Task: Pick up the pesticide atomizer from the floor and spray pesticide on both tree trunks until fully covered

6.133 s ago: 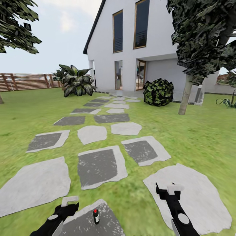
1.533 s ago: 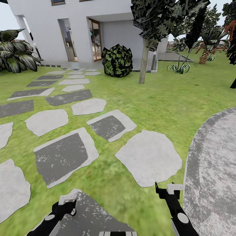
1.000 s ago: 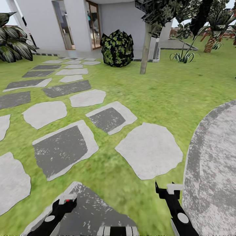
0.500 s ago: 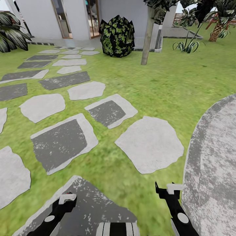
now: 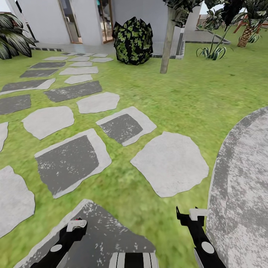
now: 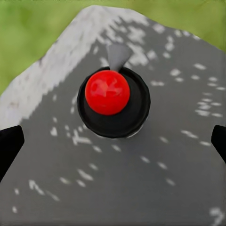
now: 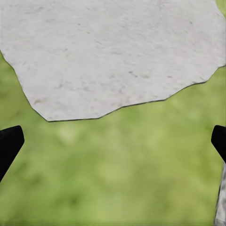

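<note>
Two black claws hang low over the floor. Seen from the left wrist, the black, red-capped pesticide atomizer (image 6: 113, 101) stands upright on a dark grey stone slab (image 6: 155, 179) — directly below the left claw (image 6: 113, 143), between its wide-apart fingertips, untouched. Fingers apart, the right claw (image 7: 113, 143) hovers over green grass (image 7: 122, 174) beside a pale stepping stone (image 7: 108, 52).

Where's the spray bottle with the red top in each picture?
Head view: atomizer, a red speck by the left gripper, bottom left.
Left wrist view: atomizer at centre, seen from above.
Right wrist view: grass, a pale slab.
Shared landmark: the dark speckled slab beneath it.
</note>
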Controlling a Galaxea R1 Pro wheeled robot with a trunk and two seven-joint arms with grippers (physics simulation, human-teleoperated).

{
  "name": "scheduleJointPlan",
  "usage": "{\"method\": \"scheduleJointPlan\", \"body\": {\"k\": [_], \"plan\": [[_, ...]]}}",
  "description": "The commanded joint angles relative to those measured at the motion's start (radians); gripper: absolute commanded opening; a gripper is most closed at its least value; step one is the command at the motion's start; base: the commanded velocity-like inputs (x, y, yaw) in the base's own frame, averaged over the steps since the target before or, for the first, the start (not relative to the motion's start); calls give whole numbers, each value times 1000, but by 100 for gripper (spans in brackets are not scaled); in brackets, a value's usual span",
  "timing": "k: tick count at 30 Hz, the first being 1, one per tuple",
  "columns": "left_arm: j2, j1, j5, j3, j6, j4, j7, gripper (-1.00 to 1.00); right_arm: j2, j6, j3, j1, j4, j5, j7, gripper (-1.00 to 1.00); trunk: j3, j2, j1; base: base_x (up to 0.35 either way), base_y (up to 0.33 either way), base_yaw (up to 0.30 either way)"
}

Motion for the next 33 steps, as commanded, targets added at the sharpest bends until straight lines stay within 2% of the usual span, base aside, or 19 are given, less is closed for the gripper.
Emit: {"method": "scheduleJointPlan", "body": {"k": [1,6,12,27,33], "plan": [[0,0,-6,6,-4,1,-2,100,0,-2,0,0,1,11,-6,100,-1,0,0,0,0,0],[9,-2,-10,5,-4,0,-26,100,0,-2,0,0,1,11,-6,100,-1,0,0,0,0,0],[30,-4,-40,6,-4,0,-69,100,0,-2,0,0,2,11,-6,100,-1,0,0,0,0,0],[28,-5,-49,3,-3,0,-75,100,0,-2,0,0,1,11,-6,100,-1,0,0,0,0,0],[28,-5,-51,3,-2,0,-75,100,1,-1,-1,0,1,11,-6,100,-10,0,0,0,0,0]]}}
